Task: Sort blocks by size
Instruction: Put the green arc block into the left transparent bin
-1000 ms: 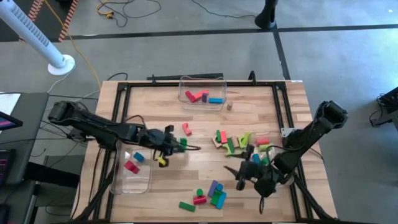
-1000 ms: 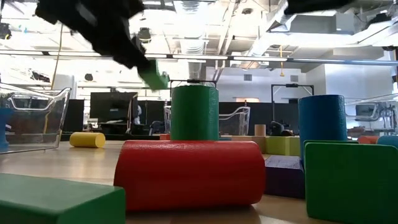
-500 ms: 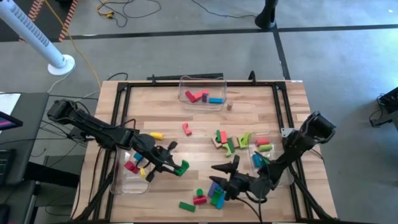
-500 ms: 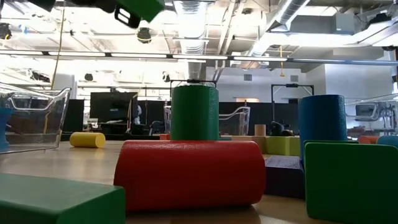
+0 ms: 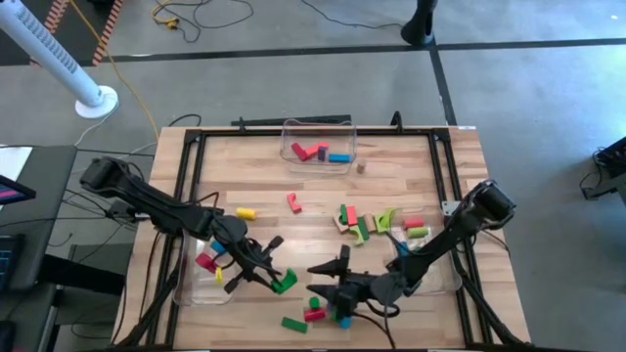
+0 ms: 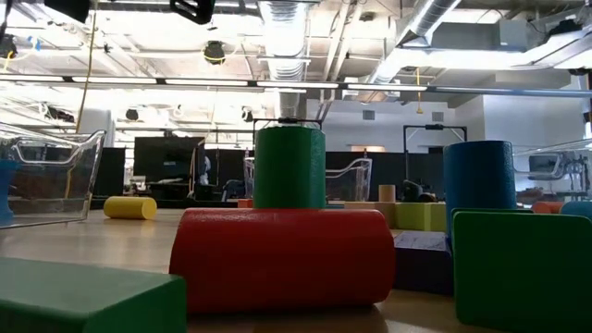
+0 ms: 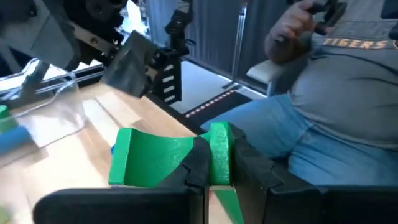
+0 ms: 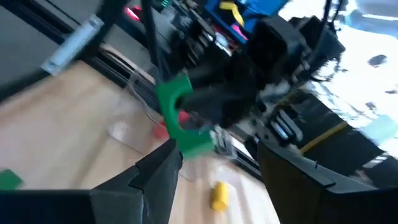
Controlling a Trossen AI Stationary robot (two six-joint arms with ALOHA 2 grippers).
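Wooden tabletop (image 5: pixel 254 176), high view: left tool (image 5: pixel 275 278) clamps a green arch block (image 5: pixel 285 283) at 7 o'clock of centre, beside a clear bin (image 5: pixel 192 289); right tool (image 5: pixel 328 278), fingers spread, empty, hovers at 6 o'clock. Low view: red cylinder (image 6: pixel 282 256), green cylinder (image 6: pixel 289 166). Left wrist view: fingers (image 7: pixel 205 165) pinch the arch.
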